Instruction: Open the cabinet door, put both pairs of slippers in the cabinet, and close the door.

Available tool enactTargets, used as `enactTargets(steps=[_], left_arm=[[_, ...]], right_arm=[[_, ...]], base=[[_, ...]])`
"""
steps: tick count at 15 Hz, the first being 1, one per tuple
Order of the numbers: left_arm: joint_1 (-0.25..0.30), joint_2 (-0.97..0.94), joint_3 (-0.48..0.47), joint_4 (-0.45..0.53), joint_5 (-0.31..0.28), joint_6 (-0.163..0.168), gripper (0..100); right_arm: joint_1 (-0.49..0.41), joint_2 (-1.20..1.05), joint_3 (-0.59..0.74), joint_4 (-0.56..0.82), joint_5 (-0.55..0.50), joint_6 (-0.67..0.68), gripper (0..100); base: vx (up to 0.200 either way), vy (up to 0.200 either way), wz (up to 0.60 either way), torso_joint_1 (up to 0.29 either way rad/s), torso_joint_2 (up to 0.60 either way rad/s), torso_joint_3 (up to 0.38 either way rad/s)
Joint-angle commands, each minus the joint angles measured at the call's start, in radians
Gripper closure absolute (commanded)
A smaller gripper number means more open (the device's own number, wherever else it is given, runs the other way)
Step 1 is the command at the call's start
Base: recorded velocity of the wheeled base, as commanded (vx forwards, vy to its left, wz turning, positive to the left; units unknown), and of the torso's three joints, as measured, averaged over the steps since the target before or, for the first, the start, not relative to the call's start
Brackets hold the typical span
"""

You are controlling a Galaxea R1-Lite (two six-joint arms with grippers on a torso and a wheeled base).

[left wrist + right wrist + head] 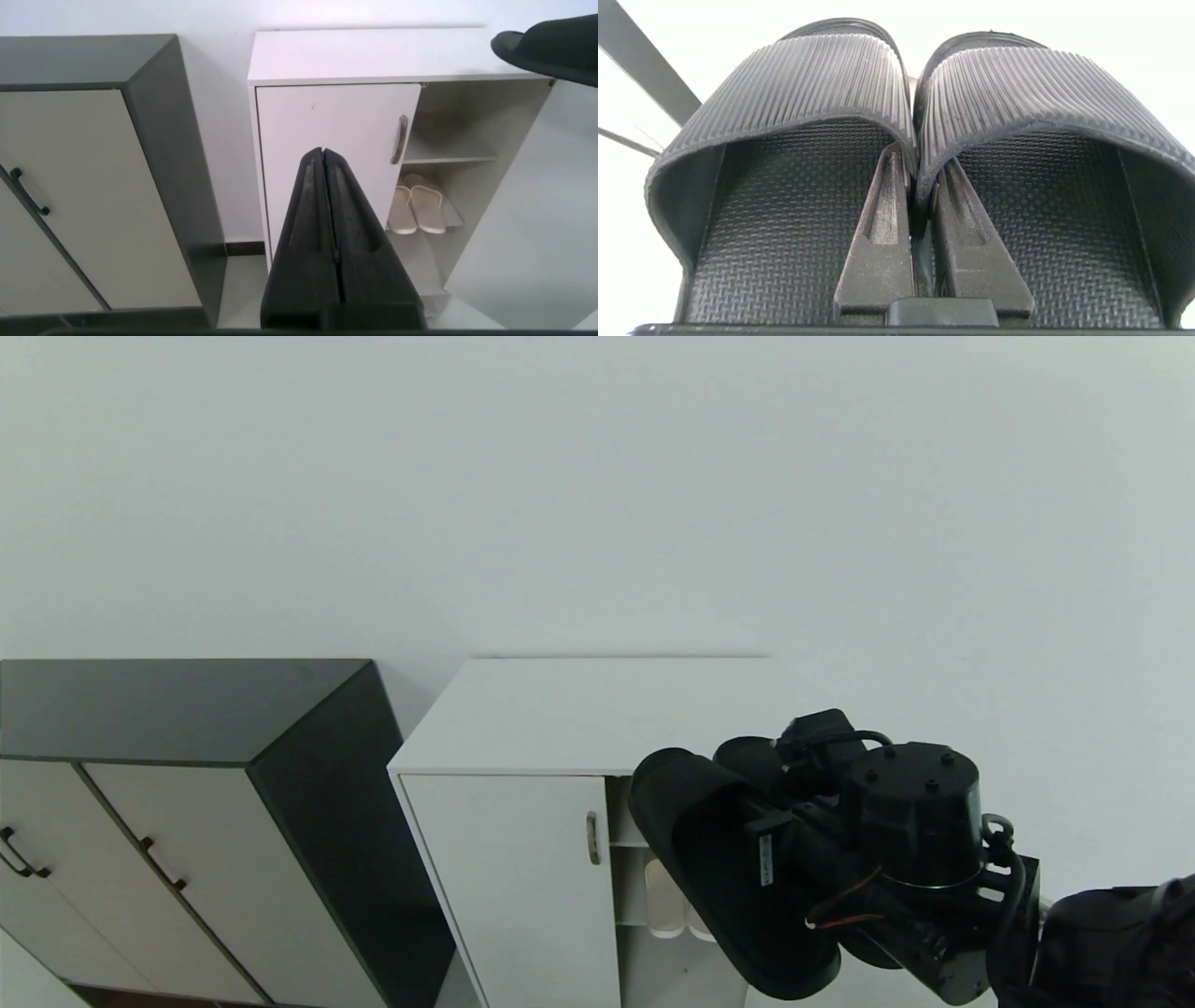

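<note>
The black slippers (738, 887) sit pinched by their inner edges in the right gripper (920, 177), fingers nearly shut, just before the open cabinet (579, 719). Best to push them straight ahead, level, onto the free shelf (448, 157) above the white slippers (422, 207). The left gripper (324, 163) is closed, empty.

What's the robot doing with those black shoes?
The robot is putting slippers away. Its right gripper is clamped on a pair of black slippers, held up in front of the white cabinet. The cabinet's right side is open, and white slippers already sit inside it. The left gripper is shut and empty.
</note>
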Motion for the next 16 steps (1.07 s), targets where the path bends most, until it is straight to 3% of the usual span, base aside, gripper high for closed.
enactTargets(steps=[1,8,16], left_arm=[[0.000,0.001,0.000,0.000,0.000,0.000,100],[0.000,0.001,0.000,0.000,0.000,0.000,100],[0.000,0.001,0.000,0.000,0.000,0.000,100]], right_arm=[[0.002,-0.002,0.003,-0.001,0.000,-0.002,100],[0.053,-0.028,0.063,-0.043,0.001,-0.005,100],[0.056,-0.018,0.070,-0.043,0.001,-0.005,100]], base=[[0.000,0.000,0.00,0.000,0.00,0.000],[0.000,0.000,0.00,-0.003,0.01,0.005],[0.000,0.000,0.00,-0.161,0.38,0.204]])
